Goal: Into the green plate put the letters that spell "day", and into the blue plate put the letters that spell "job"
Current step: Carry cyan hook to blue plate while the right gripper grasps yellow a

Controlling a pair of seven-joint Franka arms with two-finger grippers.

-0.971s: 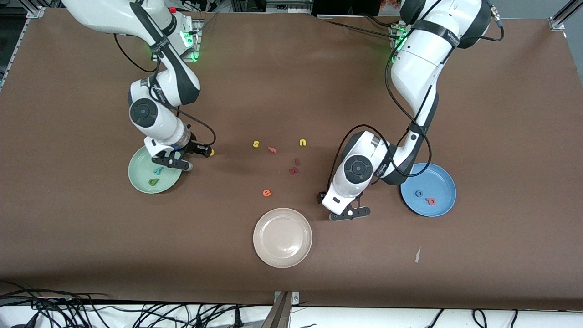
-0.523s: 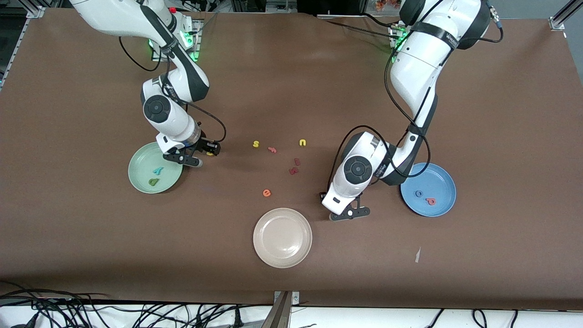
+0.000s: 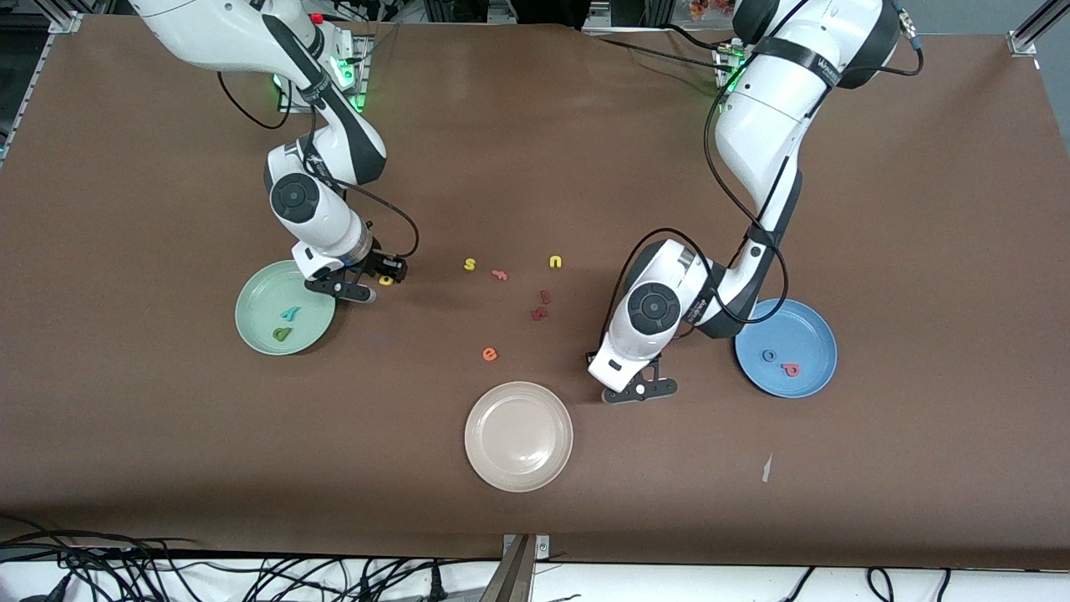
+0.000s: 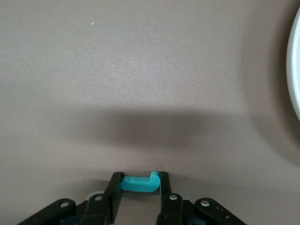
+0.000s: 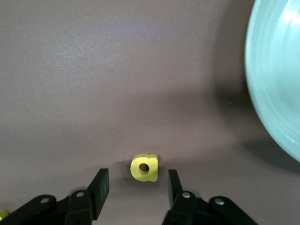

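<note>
While your two arms reach in from the bases, the biggest things on the brown table [image 3: 919, 209] are the three plates. The beige plate [image 3: 518, 436] lies nearest the front camera. The green plate [image 3: 259, 294] sits toward the right arm's end and carries the teal "y" [image 3: 289, 314] and the olive-green "d" [image 3: 282, 334]. The blue plate [image 3: 815, 330] sits toward the left arm's end, with the blue "o" [image 3: 768, 355] and the pinkish-red "b" [image 3: 790, 369] on it.

Your left gripper [image 4: 138, 197] is low over the bare table between the beige and blue plates, its fingers clamped on the teal "j" [image 4: 139, 183]. Your right gripper [image 5: 136, 190] is just beside the green plate's rim, fingers spread with the yellow "a" [image 5: 145, 167] on the table between them, untouched.

Mid-table you have the spare letters: a yellow "s" [image 3: 470, 264], a yellow "u" [image 3: 555, 262], a small red letter [image 3: 500, 273], two dark red letters [image 3: 541, 306], and an orange "e" [image 3: 490, 354] nearest the beige plate.
</note>
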